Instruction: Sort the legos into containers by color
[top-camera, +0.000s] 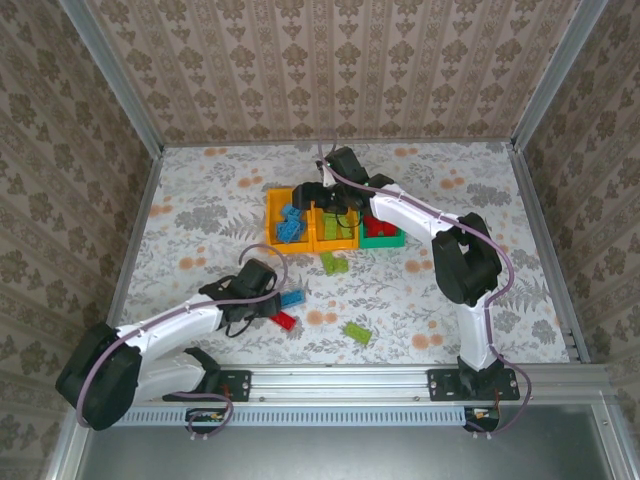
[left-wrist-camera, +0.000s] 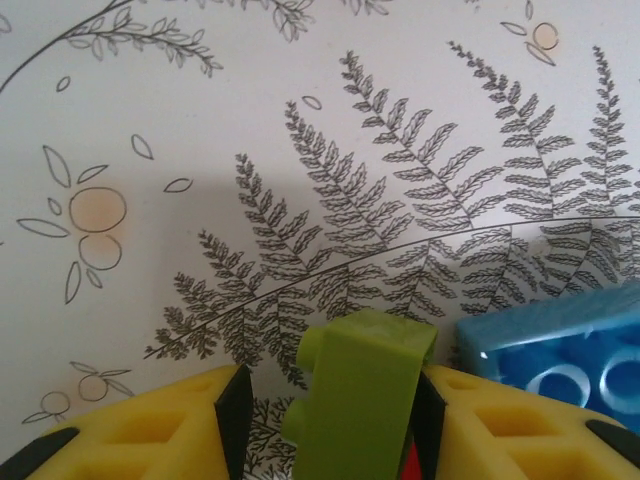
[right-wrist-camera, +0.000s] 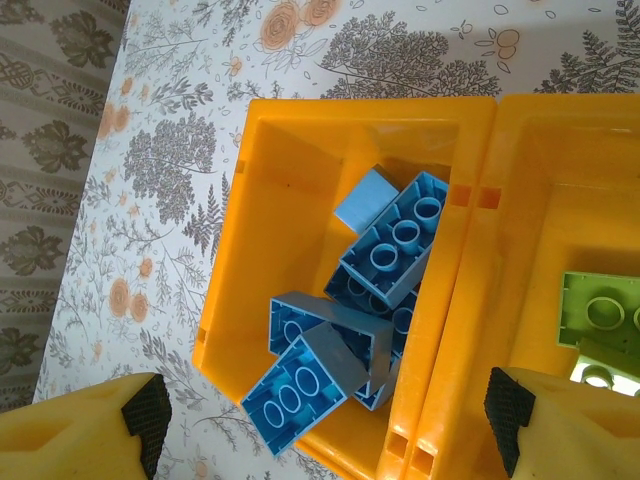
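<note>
A lime green lego (left-wrist-camera: 360, 400) stands on edge between my left gripper's (left-wrist-camera: 333, 425) fingers, studs facing left. It rests against the right pad, and a gap shows at the left pad, so the gripper is open. A blue lego (left-wrist-camera: 560, 345) lies just to its right and a red lego (top-camera: 285, 320) sits beside the gripper (top-camera: 266, 303). My right gripper (right-wrist-camera: 326, 420) hangs wide open and empty over the left orange-yellow bin (right-wrist-camera: 300, 150), which holds several blue legos (right-wrist-camera: 390, 250). The middle orange-yellow bin (right-wrist-camera: 560, 180) holds green legos (right-wrist-camera: 600, 320). The green bin (top-camera: 384, 240) holds red ones.
Three more green legos lie loose on the flowered table, two (top-camera: 334, 262) just in front of the bins and one (top-camera: 356, 332) nearer the front rail. The blue lego (top-camera: 292, 297) sits close to my left fingers. Papered walls enclose the table.
</note>
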